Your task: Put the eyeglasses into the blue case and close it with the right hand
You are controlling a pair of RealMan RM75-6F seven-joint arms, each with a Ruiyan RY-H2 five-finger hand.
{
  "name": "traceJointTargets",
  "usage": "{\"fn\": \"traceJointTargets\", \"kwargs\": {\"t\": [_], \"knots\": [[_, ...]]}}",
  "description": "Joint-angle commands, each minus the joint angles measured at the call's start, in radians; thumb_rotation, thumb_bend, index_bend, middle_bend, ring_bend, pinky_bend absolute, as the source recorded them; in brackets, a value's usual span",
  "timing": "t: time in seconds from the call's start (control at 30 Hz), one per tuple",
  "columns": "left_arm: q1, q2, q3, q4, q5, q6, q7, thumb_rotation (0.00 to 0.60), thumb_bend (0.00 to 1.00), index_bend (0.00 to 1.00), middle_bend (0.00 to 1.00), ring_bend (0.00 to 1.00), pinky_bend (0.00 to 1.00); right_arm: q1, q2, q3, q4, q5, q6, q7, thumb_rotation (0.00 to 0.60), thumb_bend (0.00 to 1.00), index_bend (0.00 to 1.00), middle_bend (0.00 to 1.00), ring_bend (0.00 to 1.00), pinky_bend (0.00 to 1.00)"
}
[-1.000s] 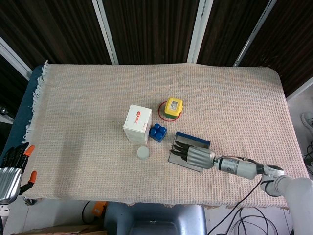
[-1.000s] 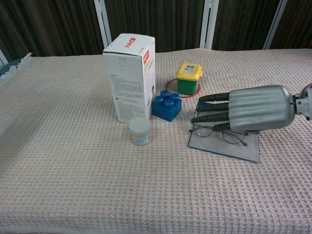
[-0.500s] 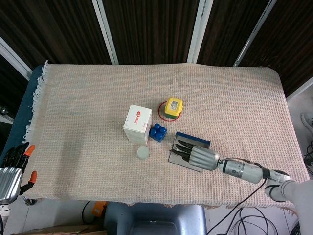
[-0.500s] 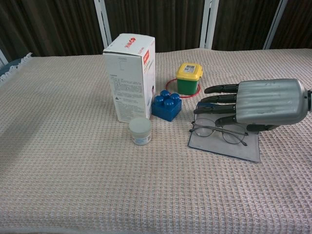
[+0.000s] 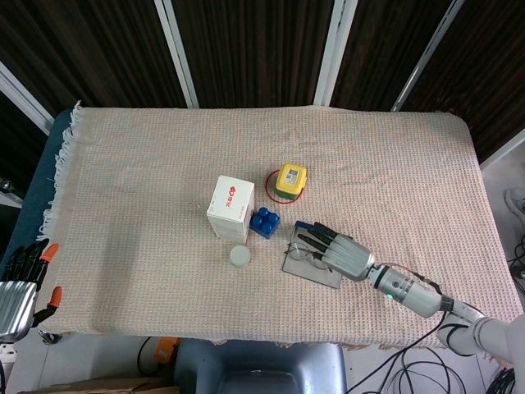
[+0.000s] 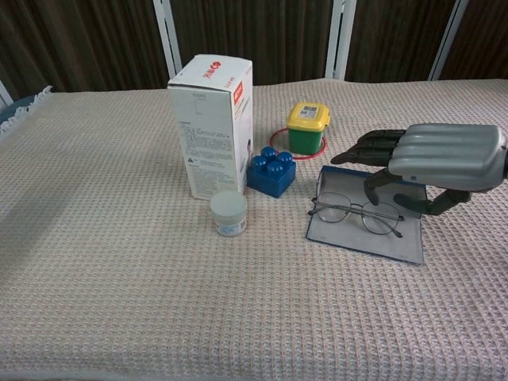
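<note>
The blue case (image 6: 373, 244) lies open and flat right of the table's middle, grey inside up, with its blue lid edge (image 6: 343, 170) behind. Thin wire eyeglasses (image 6: 355, 213) rest on the grey inside, lenses toward me. My right hand (image 6: 432, 163) hovers above the case's back right part, fingers apart and holding nothing, clear of the glasses. From above, the right hand (image 5: 332, 246) covers much of the case (image 5: 308, 269), and the eyeglasses (image 5: 299, 249) peek out at its left. My left hand (image 5: 18, 283) hangs off the table's near left corner, fingers straight.
Left of the case stand a blue toy brick (image 6: 271, 171), a tall white carton (image 6: 213, 123) and a small white jar (image 6: 228, 213). A green pot with a yellow lid (image 6: 307, 127) sits behind, inside a red ring (image 5: 271, 182). A woven cloth (image 5: 394, 164) covers the table.
My right hand has lifted off the eyeglasses and drawn back to the right, its fingers curling slightly. The glasses stay lying on the open case.
</note>
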Motion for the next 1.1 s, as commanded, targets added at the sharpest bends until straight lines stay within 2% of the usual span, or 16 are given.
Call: {"fn": "traceJointTargets", "kwargs": {"t": [0.03, 0.37, 1.1], "knots": [[0.001, 0.001, 0.0, 0.001, 0.001, 0.001, -0.002, 0.6, 0.45, 0.0, 0.0, 0.0, 0.03, -0.003, -0.002, 0.015, -0.02, 0.039, -0.05, -0.005, 0.6, 0.74, 0.55, 0.0, 0.0, 0.0], [0.001, 0.003, 0.0, 0.003, 0.001, 0.003, -0.008, 0.6, 0.45, 0.0, 0.0, 0.0, 0.03, 0.004, -0.013, 0.035, -0.028, 0.06, -0.092, -0.015, 0.6, 0.79, 0.53, 0.0, 0.0, 0.0], [0.006, 0.006, 0.002, 0.006, 0.007, 0.012, -0.02, 0.6, 0.45, 0.0, 0.0, 0.0, 0.03, 0.003, -0.047, 0.062, -0.031, 0.088, -0.133, -0.086, 0.6, 0.79, 0.48, 0.0, 0.0, 0.0]]}}
